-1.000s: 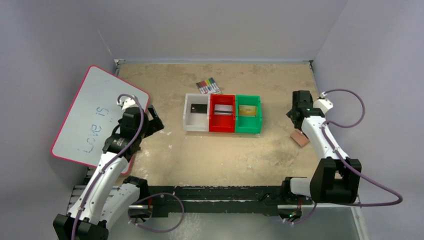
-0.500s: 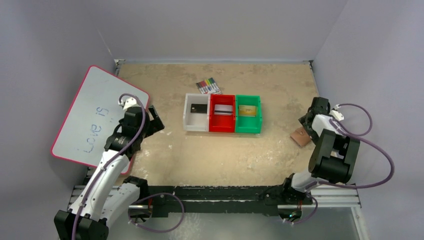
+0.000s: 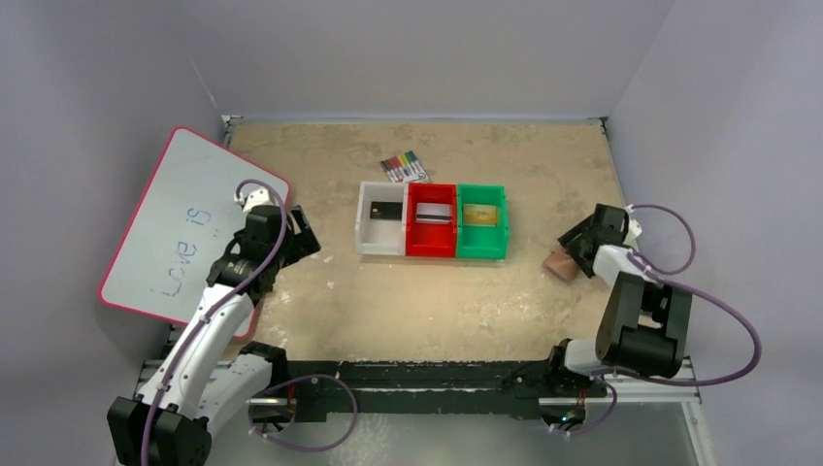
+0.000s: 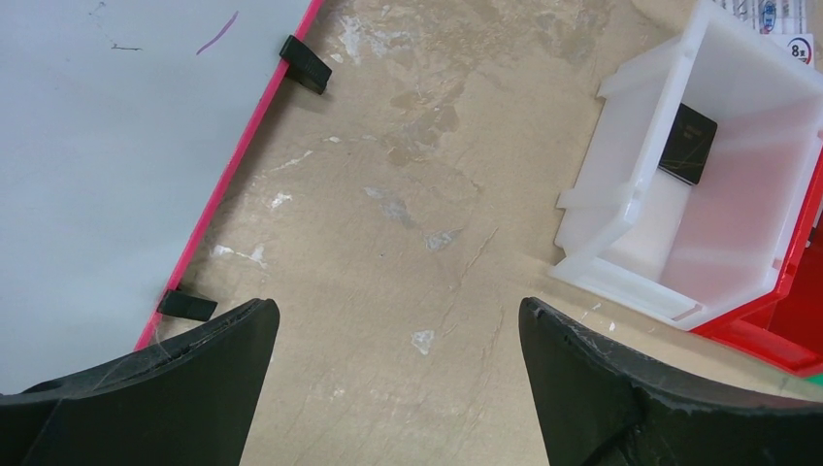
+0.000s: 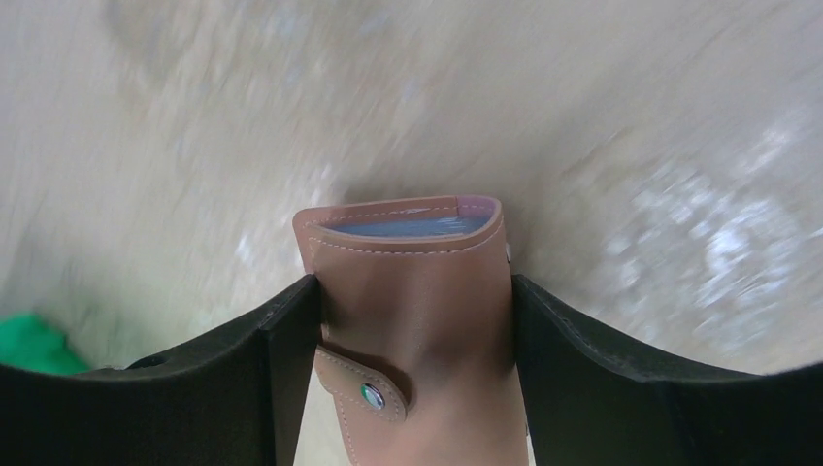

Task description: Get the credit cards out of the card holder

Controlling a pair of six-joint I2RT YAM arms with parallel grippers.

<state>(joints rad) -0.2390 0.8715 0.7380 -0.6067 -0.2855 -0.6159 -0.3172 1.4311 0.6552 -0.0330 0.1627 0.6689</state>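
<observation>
The tan card holder (image 5: 408, 291) is folded shut, its snap tab fastened, with light-blue pocket edges showing at its far end. My right gripper (image 5: 412, 282) is shut on its two sides; in the top view the gripper (image 3: 579, 245) holds the holder (image 3: 559, 262) low at the table's right side. A black credit card (image 3: 385, 210) lies in the white bin (image 3: 367, 243), a silver one (image 3: 433, 213) in the red bin (image 3: 432, 252), a gold one (image 3: 481, 214) in the green bin (image 3: 482, 255). My left gripper (image 3: 299, 233) is open and empty over bare table (image 4: 398, 311); the black card (image 4: 687, 144) also shows in its view.
A red-rimmed whiteboard (image 3: 165, 233) leans at the left, its edge (image 4: 243, 165) close to my left gripper. A pack of coloured markers (image 3: 404, 166) lies behind the bins. Grey walls enclose the table on three sides.
My right gripper came down from behind the card holder, shut on it and shifted it a little to the left. The left arm has hardly moved.
</observation>
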